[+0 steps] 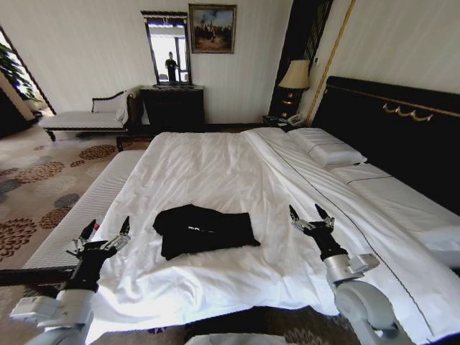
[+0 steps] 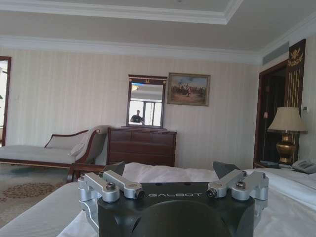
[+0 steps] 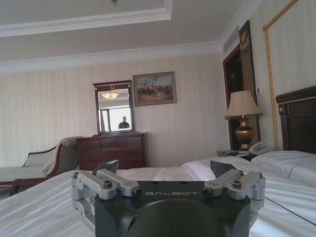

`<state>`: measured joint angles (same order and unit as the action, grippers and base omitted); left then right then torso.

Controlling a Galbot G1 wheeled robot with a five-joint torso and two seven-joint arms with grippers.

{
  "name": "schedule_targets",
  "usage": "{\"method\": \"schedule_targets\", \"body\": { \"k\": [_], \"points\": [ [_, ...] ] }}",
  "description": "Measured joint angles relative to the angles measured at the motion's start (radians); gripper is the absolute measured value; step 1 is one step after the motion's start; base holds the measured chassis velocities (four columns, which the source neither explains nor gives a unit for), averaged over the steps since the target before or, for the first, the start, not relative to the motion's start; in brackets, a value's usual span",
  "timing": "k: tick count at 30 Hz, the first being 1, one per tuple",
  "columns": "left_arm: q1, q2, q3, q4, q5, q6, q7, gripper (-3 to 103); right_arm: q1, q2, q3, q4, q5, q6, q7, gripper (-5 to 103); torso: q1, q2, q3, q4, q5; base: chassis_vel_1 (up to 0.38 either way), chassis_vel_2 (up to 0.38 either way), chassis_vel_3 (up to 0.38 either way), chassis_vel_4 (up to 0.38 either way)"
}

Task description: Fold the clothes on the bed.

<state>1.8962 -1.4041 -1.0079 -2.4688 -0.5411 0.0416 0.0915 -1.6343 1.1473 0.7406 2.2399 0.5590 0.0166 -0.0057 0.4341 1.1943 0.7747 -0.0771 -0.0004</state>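
Note:
The clothes [image 1: 203,230], a black T-shirt, lie folded into a compact bundle on the white bed [image 1: 215,169], near its foot. My left gripper [image 1: 106,231] is held open over the bed's left edge, a short way left of the shirt. My right gripper [image 1: 310,214] is open too, to the right of the shirt above the sheet. Neither touches the shirt. In the wrist views the left gripper [image 2: 170,170] and the right gripper [image 3: 165,168] both point level across the bed toward the far wall, jaws spread with nothing between them.
A narrow white ribbed bench [image 1: 86,212] runs along the bed's left side. Pillows [image 1: 327,147] and a dark headboard [image 1: 402,136] lie to the right. A dark dresser [image 1: 172,108] with a mirror, a chaise [image 1: 86,118] and a lamp [image 1: 295,75] stand at the far wall.

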Motion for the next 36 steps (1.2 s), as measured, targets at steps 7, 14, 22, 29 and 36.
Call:
{"method": "schedule_targets", "body": {
  "k": [7, 14, 22, 29, 36],
  "points": [
    [0.003, 0.006, -0.006, -0.001, -0.001, 0.000, 0.000, 100, 0.000, 0.006, 0.000, -0.002, -0.006, 0.011, 0.000, 100, 0.000, 0.000, 0.000, 0.0001, -0.0006, 0.013, 0.067, -0.005, -0.072],
    [-0.003, 0.011, -0.002, 0.022, 0.002, 0.000, -0.007, 100, 0.003, 0.014, -0.007, -0.010, -0.007, 0.027, 0.000, 100, 0.000, 0.000, 0.000, -0.0001, -0.0001, 0.003, 0.009, 0.001, -0.007],
    [-0.049, 0.031, 0.020, 0.136, 0.011, 0.013, -0.046, 100, 0.045, 0.023, -0.041, -0.077, -0.021, 0.082, -0.008, 100, 0.000, 0.000, 0.000, 0.0003, -0.0004, 0.000, 0.000, 0.000, 0.000],
    [-0.146, 0.143, 0.044, 0.270, -0.136, 0.122, -0.079, 100, 0.089, 0.032, -0.086, -0.141, -0.051, 0.104, 0.005, 100, 0.000, 0.000, 0.000, -0.0001, -0.0002, 0.000, 0.000, 0.000, 0.000],
    [-0.367, 0.212, 0.143, 0.490, -0.550, 0.290, -0.172, 100, 0.139, 0.028, -0.126, -0.233, -0.075, 0.137, 0.025, 100, 0.000, 0.000, 0.000, 0.0000, -0.0005, 0.000, 0.000, 0.000, 0.000]
  ]
}}
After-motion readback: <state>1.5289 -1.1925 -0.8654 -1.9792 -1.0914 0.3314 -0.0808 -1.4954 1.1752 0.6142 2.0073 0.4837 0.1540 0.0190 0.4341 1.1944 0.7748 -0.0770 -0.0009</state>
